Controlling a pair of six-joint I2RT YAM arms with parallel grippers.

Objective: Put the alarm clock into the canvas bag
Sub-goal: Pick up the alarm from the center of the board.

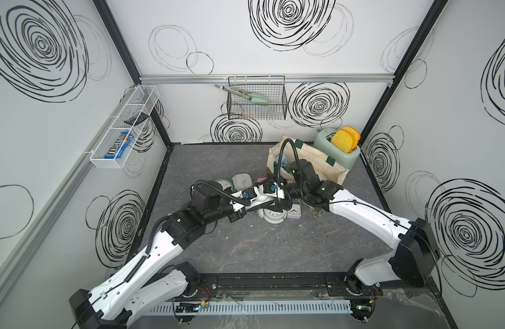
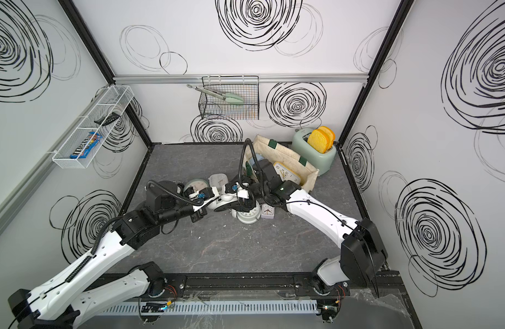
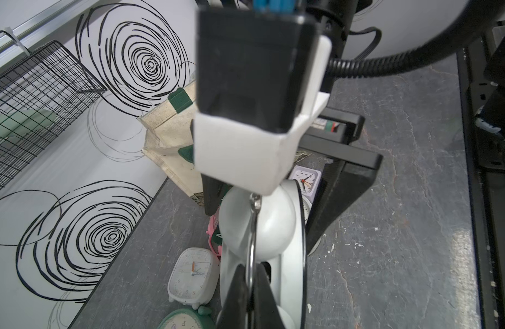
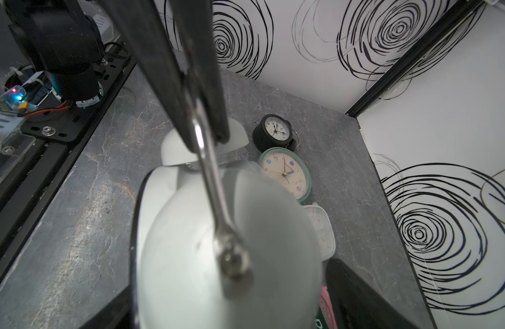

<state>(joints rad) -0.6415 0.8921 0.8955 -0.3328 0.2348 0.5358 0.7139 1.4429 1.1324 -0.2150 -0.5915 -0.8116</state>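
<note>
Where the left arm reaches across the grey table (image 1: 245, 256), a black round clock (image 4: 275, 131), a mint-rimmed clock (image 4: 285, 173) and a white square clock (image 3: 193, 273) lie in a row close by. Next comes the left gripper (image 3: 249, 273), its jaws pinched together on the wire handle of the alarm clock (image 1: 272, 215), a white twin-bell one near the table's middle, outside the bag; whether its feet touch the table cannot be told. From the other side the right gripper (image 4: 231, 284) has its jaws apart, one finger on each side of the clock's body, contact unclear. A small pale square clock (image 1: 294, 211) sits just beside the alarm clock. Farther right and back stands the canvas bag (image 2: 282, 153), mouth open, a yellow-rimmed clock (image 2: 286, 172) inside, with a mint toaster (image 1: 349, 161) just beside it.
</note>
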